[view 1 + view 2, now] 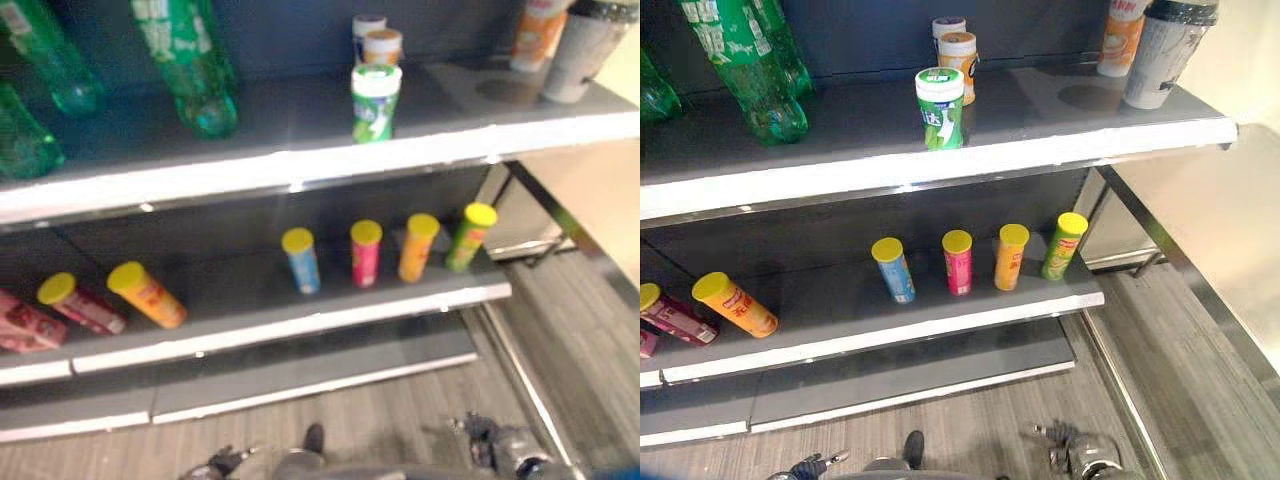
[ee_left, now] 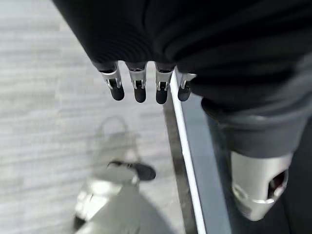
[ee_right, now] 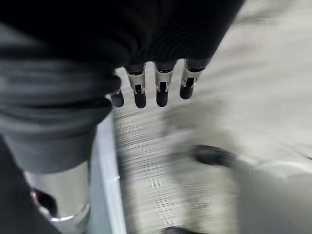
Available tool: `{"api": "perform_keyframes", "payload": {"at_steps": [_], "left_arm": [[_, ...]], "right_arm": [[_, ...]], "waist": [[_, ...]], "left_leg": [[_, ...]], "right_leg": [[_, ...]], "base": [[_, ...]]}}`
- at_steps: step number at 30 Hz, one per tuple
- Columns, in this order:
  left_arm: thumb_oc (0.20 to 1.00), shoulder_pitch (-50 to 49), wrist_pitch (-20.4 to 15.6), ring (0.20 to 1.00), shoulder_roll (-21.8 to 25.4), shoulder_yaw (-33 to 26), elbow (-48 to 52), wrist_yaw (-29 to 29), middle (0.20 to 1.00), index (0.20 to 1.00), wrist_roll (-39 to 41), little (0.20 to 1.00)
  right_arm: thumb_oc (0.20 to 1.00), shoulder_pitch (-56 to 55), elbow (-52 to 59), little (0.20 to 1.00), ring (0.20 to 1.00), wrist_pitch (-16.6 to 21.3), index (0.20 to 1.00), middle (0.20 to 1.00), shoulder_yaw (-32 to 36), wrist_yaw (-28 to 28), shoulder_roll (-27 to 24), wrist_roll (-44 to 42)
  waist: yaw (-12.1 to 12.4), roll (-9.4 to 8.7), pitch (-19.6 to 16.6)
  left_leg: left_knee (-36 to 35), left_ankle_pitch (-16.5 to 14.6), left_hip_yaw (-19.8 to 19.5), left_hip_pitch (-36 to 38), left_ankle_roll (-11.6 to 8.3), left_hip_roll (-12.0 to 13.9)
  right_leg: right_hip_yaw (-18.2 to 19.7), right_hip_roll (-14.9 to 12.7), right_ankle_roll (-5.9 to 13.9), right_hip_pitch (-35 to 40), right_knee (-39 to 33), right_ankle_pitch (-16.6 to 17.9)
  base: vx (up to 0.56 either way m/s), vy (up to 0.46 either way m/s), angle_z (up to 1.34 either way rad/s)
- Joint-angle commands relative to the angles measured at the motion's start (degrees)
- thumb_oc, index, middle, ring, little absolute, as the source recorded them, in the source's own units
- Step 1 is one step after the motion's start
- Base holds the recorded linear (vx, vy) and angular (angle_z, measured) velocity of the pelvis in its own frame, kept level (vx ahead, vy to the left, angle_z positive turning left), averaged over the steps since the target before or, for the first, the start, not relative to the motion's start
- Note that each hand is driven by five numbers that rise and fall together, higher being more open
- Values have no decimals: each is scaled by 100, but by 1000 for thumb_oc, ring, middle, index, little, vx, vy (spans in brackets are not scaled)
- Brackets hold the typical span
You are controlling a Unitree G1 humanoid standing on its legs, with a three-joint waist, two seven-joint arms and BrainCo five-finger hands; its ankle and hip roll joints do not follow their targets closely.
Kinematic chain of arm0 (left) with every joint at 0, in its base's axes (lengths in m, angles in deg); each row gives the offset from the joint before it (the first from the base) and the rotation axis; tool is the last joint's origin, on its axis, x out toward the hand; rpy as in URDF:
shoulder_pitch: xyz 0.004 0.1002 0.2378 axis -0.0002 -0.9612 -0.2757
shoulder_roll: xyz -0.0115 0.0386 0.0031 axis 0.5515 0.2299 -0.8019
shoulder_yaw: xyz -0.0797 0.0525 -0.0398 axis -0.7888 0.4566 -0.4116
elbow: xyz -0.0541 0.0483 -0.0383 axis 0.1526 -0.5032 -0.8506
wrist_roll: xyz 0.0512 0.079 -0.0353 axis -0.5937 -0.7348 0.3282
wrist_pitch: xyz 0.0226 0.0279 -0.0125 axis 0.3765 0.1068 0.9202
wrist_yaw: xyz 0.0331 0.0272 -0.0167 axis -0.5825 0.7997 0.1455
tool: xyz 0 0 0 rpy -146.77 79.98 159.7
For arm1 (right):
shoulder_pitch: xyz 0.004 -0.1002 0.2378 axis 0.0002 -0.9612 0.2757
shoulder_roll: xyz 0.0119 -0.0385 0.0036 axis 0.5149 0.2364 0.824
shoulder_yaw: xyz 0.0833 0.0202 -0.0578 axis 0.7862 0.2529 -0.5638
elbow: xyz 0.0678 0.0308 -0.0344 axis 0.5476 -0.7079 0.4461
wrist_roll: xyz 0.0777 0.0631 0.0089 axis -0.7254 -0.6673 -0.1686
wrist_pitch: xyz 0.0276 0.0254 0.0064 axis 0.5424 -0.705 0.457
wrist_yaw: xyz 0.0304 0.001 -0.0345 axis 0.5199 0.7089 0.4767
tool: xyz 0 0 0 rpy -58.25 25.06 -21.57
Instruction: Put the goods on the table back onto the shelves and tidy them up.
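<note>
Facing the dark grey three-tier shelf unit [image 1: 940,160], the robot hangs both arms low with nothing in them: the left hand [image 2: 139,85] shows straight, slightly parted fingers over the floor, and the right hand [image 3: 158,87] shows the same relaxed, empty fingers. On the upper shelf stand a green-and-white round tub [image 1: 940,108] at about 12 o'clock, an orange-labelled and a purple-labelled small jar [image 1: 958,50] just behind it, green plastic bottles [image 1: 745,70] at 10 o'clock and two tall cups [image 1: 1160,50] at 2 o'clock. On the middle shelf four yellow-capped slim tubes [image 1: 957,262] stand in a row at centre, while an orange yellow-capped tube [image 1: 735,303] and a red one [image 1: 670,315] stand upright at 8 o'clock. Judging by this, a carrying trip is between loads or tidying is due; next would be reaching to the tubes and straightening their row, or turning toward the table for more goods
</note>
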Motion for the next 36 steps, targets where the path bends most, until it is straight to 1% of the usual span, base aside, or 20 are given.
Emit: {"api": "perform_keyframes", "payload": {"at_steps": [1, 2, 3, 4, 5, 6, 8, 10, 13, 15, 16, 19, 20, 22, 23, 25, 27, 28, 34, 36], "left_arm": [[1000, 356, -94, 1000, 238, 9, -152, -164, 1000, 1000, -268, 1000], [1000, 387, -108, 1000, 310, 17, -105, -183, 1000, 1000, -309, 1000], [1000, 131, -163, 1000, 694, -310, -160, 138, 1000, 1000, -190, 1000], [1000, -70, -303, 1000, 245, -121, -30, -368, 1000, 1000, -452, 1000], [1000, -207, -372, 1000, 30, -65, 83, -443, 1000, 1000, -380, 1000], [1000, -213, -372, 1000, 27, -61, 87, -446, 1000, 1000, -379, 1000], [1000, -543, -433, 1000, -245, -132, 350, -508, 1000, 1000, -70, 1000], [1000, -742, -451, 1000, -208, -102, 716, -481, 1000, 1000, 5, 1000], [1000, -906, -419, 1000, -137, -3, 887, -416, 1000, 1000, -229, 1000], [1000, -1183, -372, 1000, -29, 208, 1302, -166, 1000, 1000, -339, 1000], [1000, -1198, -361, 1000, -24, 207, 1320, -163, 1000, 1000, -339, 1000], [1000, -1694, -349, 1000, 351, 608, 2776, 282, 1000, 1000, -561, 1000], [1000, -1927, -344, 1000, 758, 726, 3994, 563, 1000, 1000, -662, 1000], [1000, -2135, -340, 1000, 1282, 693, 5442, 836, 1000, 1000, -748, 1000], [1000, -2214, -358, 1000, 1441, 610, 5894, 907, 1000, 1000, -738, 1000], [1000, -2409, -424, 1000, 1854, 270, 7239, 1024, 1000, 1000, -585, 1000], [1000, -2467, -416, 1000, 1896, 167, 7459, 1047, 1000, 1000, -475, 1000], [1000, -2515, -446, 1000, 1946, -1, 7818, 1034, 1000, 1000, -273, 1000], [1000, -2864, -396, 1000, 1920, -489, 8618, 1080, 1000, 1000, 440, 1000], [1000, -2961, -396, 1000, 1964, -613, 8834, 1109, 1000, 1000, 528, 1000]], "right_arm": [[1000, -285, 396, 1000, 1000, -21, 1000, 1000, 18, -347, -278, -673], [1000, -328, 276, 1000, 1000, -36, 1000, 1000, 153, -393, -277, -760], [1000, -382, 332, 1000, 1000, 5, 1000, 1000, 358, -314, -362, -878], [1000, -543, 213, 1000, 1000, 65, 1000, 1000, 373, -500, -131, -1077], [1000, -601, 224, 1000, 1000, 101, 1000, 1000, 475, -502, -52, -1297], [1000, -608, 227, 1000, 1000, 101, 1000, 1000, 475, -503, -53, -1299], [1000, -617, 201, 1000, 1000, 235, 1000, 1000, 736, -679, -102, -1654], [1000, -587, 174, 1000, 1000, 233, 1000, 1000, 729, -704, -133, -1566], [1000, -552, 174, 1000, 1000, 219, 1000, 1000, 669, -696, -164, -1429], [1000, -479, 215, 1000, 1000, 187, 1000, 1000, 526, -678, -228, -1217], [1000, -485, 215, 1000, 1000, 187, 1000, 1000, 525, -677, -228, -1216], [1000, -423, 334, 1000, 1000, 154, 1000, 1000, 347, -673, -343, -927], [1000, -404, 424, 1000, 1000, 139, 1000, 1000, 274, -685, -389, -775], [1000, -412, 478, 1000, 1000, 100, 1000, 1000, 245, -688, -411, -611], [1000, -413, 499, 1000, 1000, 95, 1000, 1000, 239, -687, -422, -567], [1000, -443, 578, 1000, 1000, 46, 1000, 1000, 153, -636, -430, -331], [1000, -452, 598, 1000, 1000, 27, 1000, 1000, 107, -602, -430, -270], [1000, -457, 611, 1000, 1000, -1, 1000, 1000, 21, -532, -446, -132], [1000, -502, 553, 1000, 1000, -37, 1000, 1000, -44, -385, -457, 51], [1000, -514, 543, 1000, 1000, -44, 1000, 1000, -48, -376, -465, 85]], "waist": [[-107, -46, -301], [-116, -30, -316], [-88, -28, -319], [-61, -61, -290], [-51, -79, -260], [-51, -78, -262], [-2, -73, -185], [40, -40, -138], [72, 5, -108], [109, 73, -53], [108, 74, -60], [135, 164, 10], [147, 208, 42], [158, 234, 82], [155, 253, 78], [139, 263, 88], [128, 249, 87], [132, 239, 90], [168, 214, 111], [180, 210, 105]], "left_leg": [[-244, 145, 184, -270, -133, 32], [-244, 138, 181, -251, -143, 23], [-244, 138, 176, -253, -158, 13], [-244, 130, 132, -249, -162, -28], [-244, 131, 116, -255, -161, -40], [-244, 130, 115, -252, -161, -40], [-244, 152, 69, -258, -160, -53], [-244, 167, 41, -272, -150, -55], [-244, 180, 19, -286, -142, -54], [-244, 203, 3, -325, -131, -51], [-244, 203, 2, -326, -132, -50], [-244, 236, 1, -384, -121, -34], [-244, 253, -16, -423, -121, -26], [-244, 241, -26, -426, -131, -25], [-244, 274, -48, -460, -126, -22], [-244, 287, -70, -464, -140, -11], [-244, 291, -69, -462, -143, -7], [-244, 303, -73, -453, -144, 3], [-244, 308, -82, -386, -140, 35], [-244, 306, -79, -371, -140, 39]], "right_leg": [[152, 207, -71, -290, 13, -158], [139, 206, -73, -271, 13, -172], [127, 206, -75, -251, 13, -183], [62, 195, -82, -235, 13, -176], [49, 195, -89, -224, 13, -193], [47, 194, -89, -220, 13, -195], [14, 196, -78, -213, 13, -195], [-23, 201, -72, -217, 13, -195], [-43, 209, -69, -227, 13, -197], [-48, 223, -69, -251, 13, -201], [-49, 224, -70, -251, 13, -201], [-58, 249, -72, -282, 13, -214], [-69, 257, -74, -302, 13, -214], [-66, 266, -81, -289, 13, -236], [-80, 275, -78, -315, 13, -214], [-79, 299, -94, -310, 13, -208], [-76, 304, -100, -301, 13, -207], [-68, 324, -111, -285, 13, -203], [-76, 383, -138, -232, 13, -217], [-82, 394, -142, -219, 13, -223]], "base": [[78, 26, 9], [76, 22, 6], [49, -4, 12], [32, -22, 10], [22, -26, 12], [10, -21, 10], [0, -23, 7], [0, 0, 0], [-5, 0, 7], [-12, -1, 20], [-15, -2, 16], [-14, -21, 5], [-18, -39, 4], [-29, -44, 3], [-37, -36, 7], [-25, -46, 14], [-5, -38, 5], [1, -37, -1], [0, -7, 0], [0, 0, 0]]}}
